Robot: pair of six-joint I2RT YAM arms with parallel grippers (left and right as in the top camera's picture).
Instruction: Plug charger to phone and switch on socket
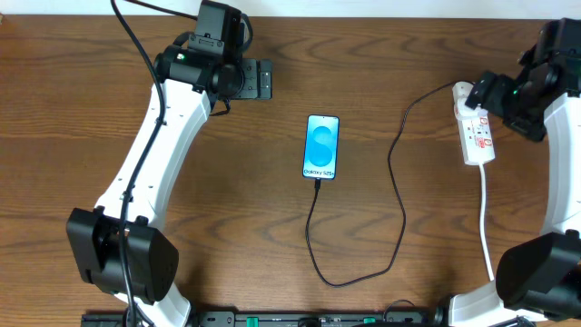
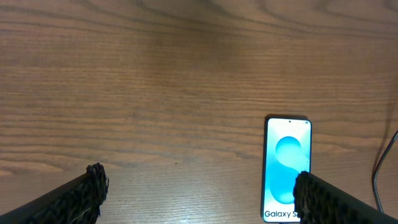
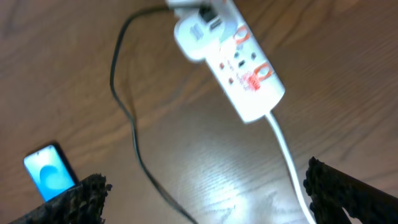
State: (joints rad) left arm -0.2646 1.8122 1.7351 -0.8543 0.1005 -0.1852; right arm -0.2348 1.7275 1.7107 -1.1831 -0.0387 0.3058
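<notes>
Phone (image 1: 322, 145) left of socket (image 1: 478, 136)

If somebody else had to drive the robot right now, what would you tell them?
Left gripper: jaws open, empty, away from the phone.
Right gripper: jaws open, empty, over the socket.
Phone: mid-table, screen lit.
Charger: runs from the socket to the phone's bottom edge.
Done: charger looks plugged into the phone.
Left: the socket switch. I cannot tell whether it is on.
</notes>
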